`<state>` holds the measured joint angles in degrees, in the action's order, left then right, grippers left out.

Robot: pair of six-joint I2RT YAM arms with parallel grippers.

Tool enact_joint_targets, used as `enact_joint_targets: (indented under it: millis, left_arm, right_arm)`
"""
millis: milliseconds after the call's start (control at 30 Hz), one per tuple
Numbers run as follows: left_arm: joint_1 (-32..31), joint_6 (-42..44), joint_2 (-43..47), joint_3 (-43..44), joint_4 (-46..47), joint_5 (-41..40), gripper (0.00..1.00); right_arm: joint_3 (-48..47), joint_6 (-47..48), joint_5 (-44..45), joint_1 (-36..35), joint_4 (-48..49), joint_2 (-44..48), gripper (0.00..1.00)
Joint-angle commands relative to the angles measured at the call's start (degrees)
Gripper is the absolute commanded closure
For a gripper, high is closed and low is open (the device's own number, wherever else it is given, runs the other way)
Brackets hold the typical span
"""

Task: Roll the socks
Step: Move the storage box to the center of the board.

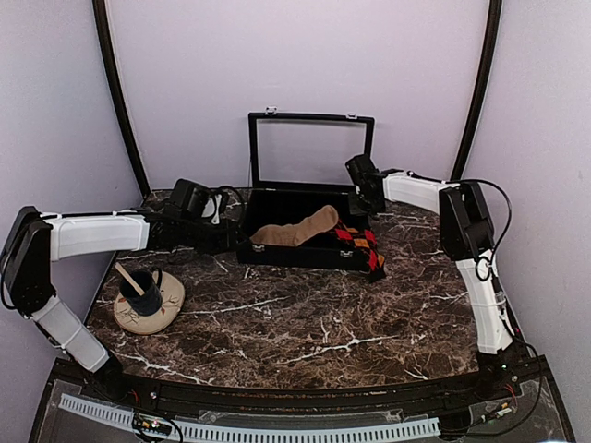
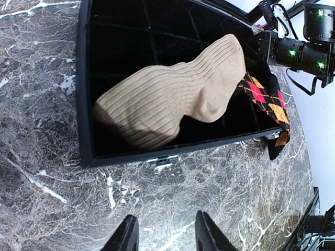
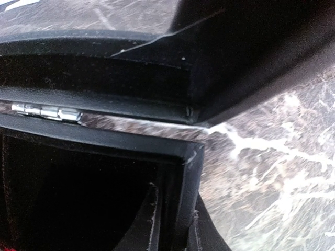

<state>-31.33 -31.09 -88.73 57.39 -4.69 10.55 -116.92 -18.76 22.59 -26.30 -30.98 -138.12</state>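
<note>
Inside the open black case (image 1: 297,260) the tan-brown sock (image 1: 295,228) lies diagonally, ribbed and plain (image 2: 172,99). The argyle sock (image 1: 360,245) drapes over the case's right wall, its end hanging outside onto the table (image 2: 267,99). My left gripper (image 2: 165,232) hovers open over bare marble just outside the case's left wall (image 2: 84,78), nothing between its fingers. My right gripper (image 3: 175,214) is at the case's back right corner, one finger inside and one outside the right wall (image 3: 183,172), pressed close against it.
The case's glass lid (image 1: 309,152) stands upright at the back, hinge (image 3: 44,111) in the right wrist view. A dark cup (image 1: 140,288) with a wooden stick sits on a tan coaster (image 1: 157,312) at the front left. The right arm (image 2: 298,52) shows in the left wrist view.
</note>
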Motion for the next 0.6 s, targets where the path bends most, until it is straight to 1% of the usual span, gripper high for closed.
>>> enact_joint_targets:
  millis: [0, 233, 267, 300, 367, 433, 567]
  left_arm:
    - [0.0, 0.6, -0.3, 1.4, -1.2, 0.4, 0.61]
    - [0.0, 0.3, -0.9, 1.7, -1.1, 0.7, 0.61]
    - [0.0, 0.3, -1.0, 1.8, -1.2, 0.8, 0.61]
    - [-0.1, 0.3, -1.1, 1.8, -1.2, 0.8, 0.61]
    - [-0.1, 0.3, -1.4, 2.1, -1.1, 0.9, 0.61]
    - [-0.2, 0.4, -1.5, 2.4, -1.1, 0.9, 0.61]
    - [-0.4, 0.5, -1.9, 2.6, -1.0, 0.9, 0.61]
  right_arm:
    - [-0.4, -0.4, 0.7, 4.1, 7.1, 4.2, 1.0]
    - [-2.6, 2.1, 0.2, 5.9, 7.0, 3.0, 1.0]
    - [-2.8, 2.5, 0.1, 6.0, 7.0, 3.0, 0.98]
    - [-2.8, 2.7, -0.2, 6.0, 7.2, 3.1, 0.93]
    - [-2.1, 3.0, -0.6, 6.0, 8.0, 3.8, 0.78]
    - [-1.0, 3.1, -1.1, 6.0, 9.0, 4.9, 0.66]
    - [1.4, 3.5, -2.7, 6.0, 11.9, 7.5, 0.5]
